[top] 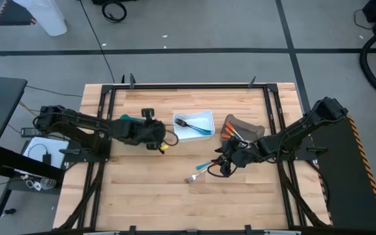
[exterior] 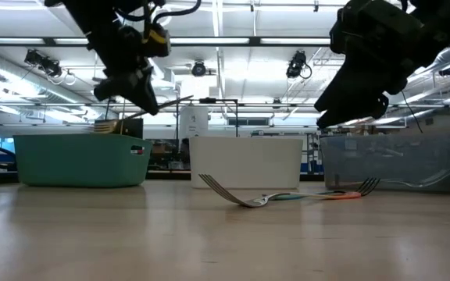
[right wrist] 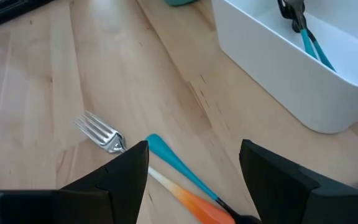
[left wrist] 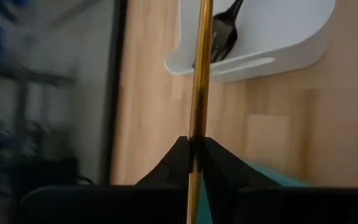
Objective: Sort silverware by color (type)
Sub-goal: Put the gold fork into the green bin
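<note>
While the left end effector (left wrist: 191,163) grips the gold utensil (left wrist: 199,81) beside the white bin (top: 204,117), the right end effector (right wrist: 194,165), fingers wide, should straddle the orange-handled fork (right wrist: 194,202) squarely

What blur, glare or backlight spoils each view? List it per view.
Low view: bright ceiling strip lights backlight both arms into dark silhouettes; the silver fork on the wooden table stays clear. Left wrist view: the left side is smeared with blur, while the thin gold utensil handle in the left gripper is sharp. High and right wrist views: evenly lit, no glare.
</note>
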